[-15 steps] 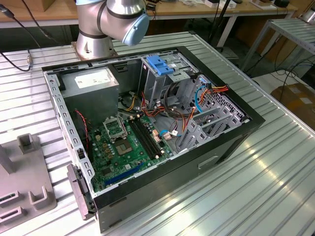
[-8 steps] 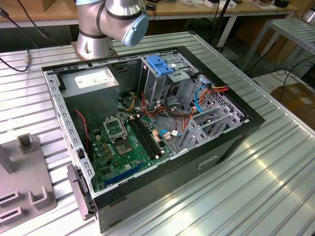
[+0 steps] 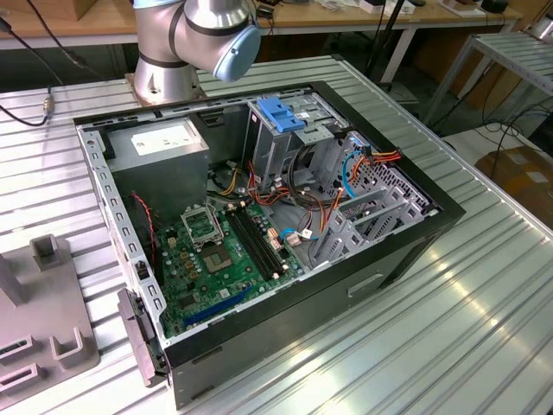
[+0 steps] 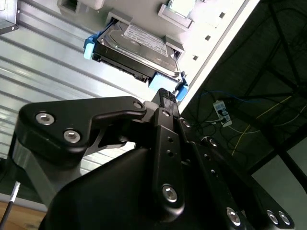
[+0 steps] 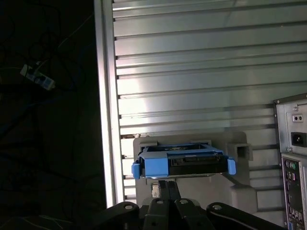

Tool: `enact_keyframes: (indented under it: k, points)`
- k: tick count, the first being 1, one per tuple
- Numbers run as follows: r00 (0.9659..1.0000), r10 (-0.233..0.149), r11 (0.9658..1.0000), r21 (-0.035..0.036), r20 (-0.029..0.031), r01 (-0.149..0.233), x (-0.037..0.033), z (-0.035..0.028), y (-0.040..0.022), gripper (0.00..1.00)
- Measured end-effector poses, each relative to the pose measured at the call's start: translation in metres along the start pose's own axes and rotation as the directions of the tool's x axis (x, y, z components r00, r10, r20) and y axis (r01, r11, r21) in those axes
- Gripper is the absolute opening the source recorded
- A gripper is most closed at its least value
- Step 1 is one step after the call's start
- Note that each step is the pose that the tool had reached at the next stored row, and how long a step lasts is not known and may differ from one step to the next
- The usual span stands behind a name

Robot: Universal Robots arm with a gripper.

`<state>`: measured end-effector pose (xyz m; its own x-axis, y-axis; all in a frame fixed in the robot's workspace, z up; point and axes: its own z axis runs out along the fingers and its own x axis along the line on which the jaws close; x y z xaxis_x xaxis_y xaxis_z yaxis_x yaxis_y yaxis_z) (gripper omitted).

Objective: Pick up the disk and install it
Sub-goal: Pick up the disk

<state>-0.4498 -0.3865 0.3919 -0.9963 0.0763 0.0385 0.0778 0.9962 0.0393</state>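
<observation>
While the disk [image 5: 184,164] stands on edge in a grey holder [image 5: 240,152] on the ribbed metal table [image 5: 192,72], the gripper [image 5: 165,186] hangs just beside its near edge, close to a blue end tab. The gripper is closed and does not hold the disk. In both wrist views the disk is a dark slab with blue rails along its sides and blue tabs at the ends. In the second wrist view the disk [image 4: 136,45] turns its metal face towards the camera, the gripper [image 4: 165,96] reaches up near one blue corner, and the pale holder [image 4: 206,28] lies under the disk. In the first wrist view the computer case [image 5: 292,143] stands near the holder but apart from it, its rear panel of sockets facing the camera. Past the table edge, a cable [image 5: 36,76] lies on dark floor. In the exterior view the computer case [image 3: 406,251] lies open on the table [image 3: 432,328]. Inside it are a grey power supply [image 3: 160,143], a green circuit board [image 3: 216,251] and a blue latch piece [image 3: 281,114] on top of the metal cage. The arm [image 3: 199,35] rises from its base behind the case. The holder [image 3: 52,337] lies on the table to the exterior view's left of the case.
</observation>
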Motion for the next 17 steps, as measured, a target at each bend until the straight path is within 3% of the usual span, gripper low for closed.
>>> enact_keyframes:
  k: [10, 17]
  points:
    - [0.9999, -0.011, 0.9999, 0.0004, -0.0004, 0.011, 0.0001, 0.0, 0.0, 0.1]
    - [0.9971, -0.076, 0.9971, 0.0027, -0.003, 0.076, 0.0001, 0.0001, 0.0, 0.1]
